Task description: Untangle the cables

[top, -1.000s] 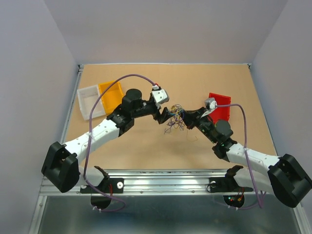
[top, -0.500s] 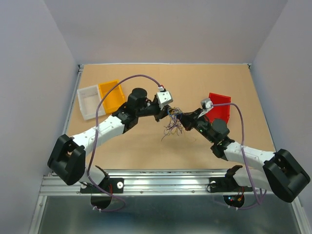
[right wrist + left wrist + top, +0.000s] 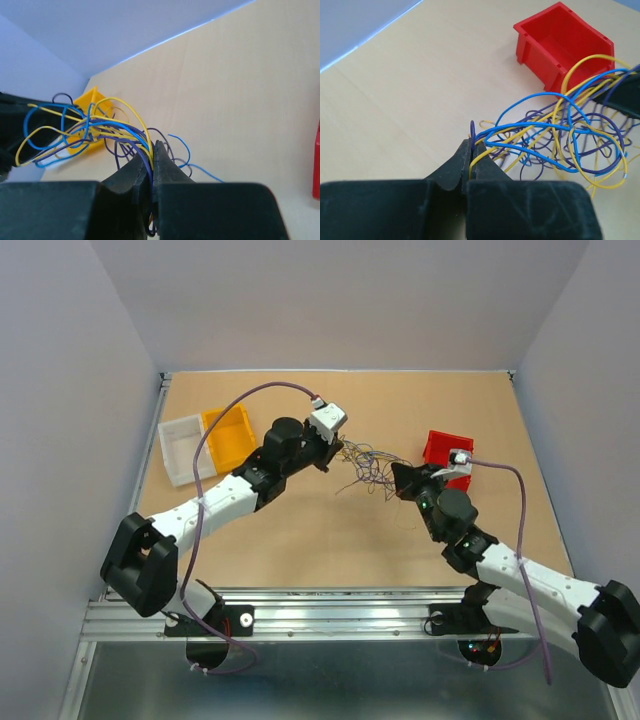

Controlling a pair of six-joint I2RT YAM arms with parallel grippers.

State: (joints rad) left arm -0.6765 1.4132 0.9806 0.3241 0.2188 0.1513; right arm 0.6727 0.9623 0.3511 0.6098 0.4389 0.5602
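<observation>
Stretching tip to tip, the cables [image 3: 368, 465] hang strung between the left gripper [image 3: 337, 453] and the right gripper [image 3: 400, 477], each clamped on strands, so their long axis runs along the line joining them.

cables [image 3: 368, 465]: were strung across the middle of the table [image 3: 300, 540], between the two grippers
left gripper [image 3: 337, 452]: was at the bunch's left end, touching it
right gripper [image 3: 399, 476]: was at the bunch's right end, touching it too, a bit nearer the arm bases than the left one
outer bin [image 3: 185, 448]: sat at the table's far-left edge
inner bin [image 3: 228, 437]: sat right against the outer bin's right side, left of the left gripper
right bin [image 3: 442, 448]: sat just behind the right gripper, on the table's right half
</observation>
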